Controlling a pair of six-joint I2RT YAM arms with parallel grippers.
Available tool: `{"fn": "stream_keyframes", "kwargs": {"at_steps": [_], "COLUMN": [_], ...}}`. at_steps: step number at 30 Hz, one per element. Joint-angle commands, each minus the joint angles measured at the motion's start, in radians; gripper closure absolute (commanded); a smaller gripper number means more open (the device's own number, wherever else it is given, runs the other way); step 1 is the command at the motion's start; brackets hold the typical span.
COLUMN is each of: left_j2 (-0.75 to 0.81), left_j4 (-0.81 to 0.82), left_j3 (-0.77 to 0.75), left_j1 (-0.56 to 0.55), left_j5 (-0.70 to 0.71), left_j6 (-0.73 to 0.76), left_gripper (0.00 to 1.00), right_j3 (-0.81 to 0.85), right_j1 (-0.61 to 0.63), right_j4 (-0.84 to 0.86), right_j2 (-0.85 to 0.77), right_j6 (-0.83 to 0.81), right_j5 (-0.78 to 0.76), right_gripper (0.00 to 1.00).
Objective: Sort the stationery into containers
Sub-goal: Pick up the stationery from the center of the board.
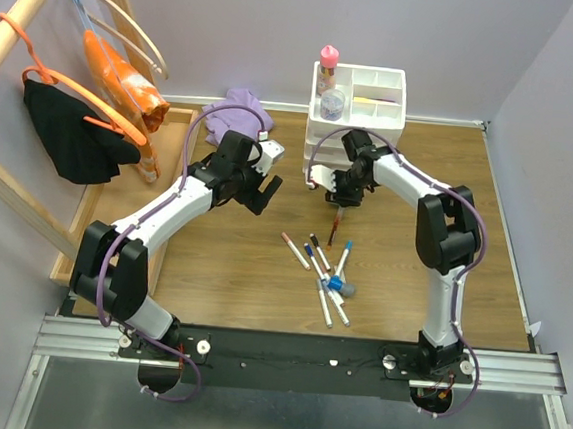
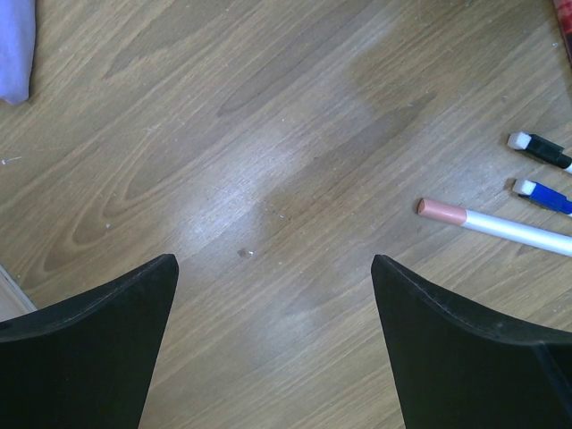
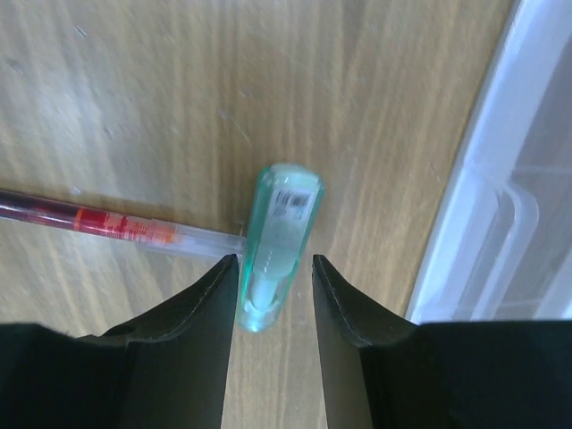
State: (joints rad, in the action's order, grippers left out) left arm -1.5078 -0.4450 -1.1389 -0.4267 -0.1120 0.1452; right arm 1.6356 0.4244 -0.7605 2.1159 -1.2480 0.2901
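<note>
Right pincer (image 3: 275, 261) flanks a mint highlighter (image 3: 282, 214), hidden in the top view.

No words or numbers can be read anywhere. The nearest thing to print is a small white sticker (image 3: 292, 201) with black barcode lines on the mint highlighter (image 3: 279, 246), near the centre of the right wrist view; the bars show, but any digits are blurred. Left of it, the clear pen (image 3: 116, 225) carries a red and orange band too smeared to make out. In the top view, the pink-capped bottle (image 1: 327, 70), upper middle of the frame, is too small for any label to be read. The white markers (image 2: 496, 223) at the right edge of the left wrist view show plain barrels.
</note>
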Motion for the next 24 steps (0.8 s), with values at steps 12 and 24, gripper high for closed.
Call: {"fn": "stream_keyframes", "kwargs": {"at_steps": [12, 24], "left_j2": [0.000, 0.009], "left_j4": [0.002, 0.003], "left_j3": [-0.028, -0.019], "left_j1": [0.003, 0.005], "left_j5": [-0.002, -0.008], "left_j6": [-0.021, -0.021], "left_gripper": [0.02, 0.02], "right_j3": [0.015, 0.133], "right_j1": [-0.047, -0.041], "right_j4": [-0.062, -0.201], "right_j2": [0.016, -0.020], "right_j6": [0.015, 0.038], "right_j5": [0.003, 0.170], "right_gripper": [0.49, 0.49]}}
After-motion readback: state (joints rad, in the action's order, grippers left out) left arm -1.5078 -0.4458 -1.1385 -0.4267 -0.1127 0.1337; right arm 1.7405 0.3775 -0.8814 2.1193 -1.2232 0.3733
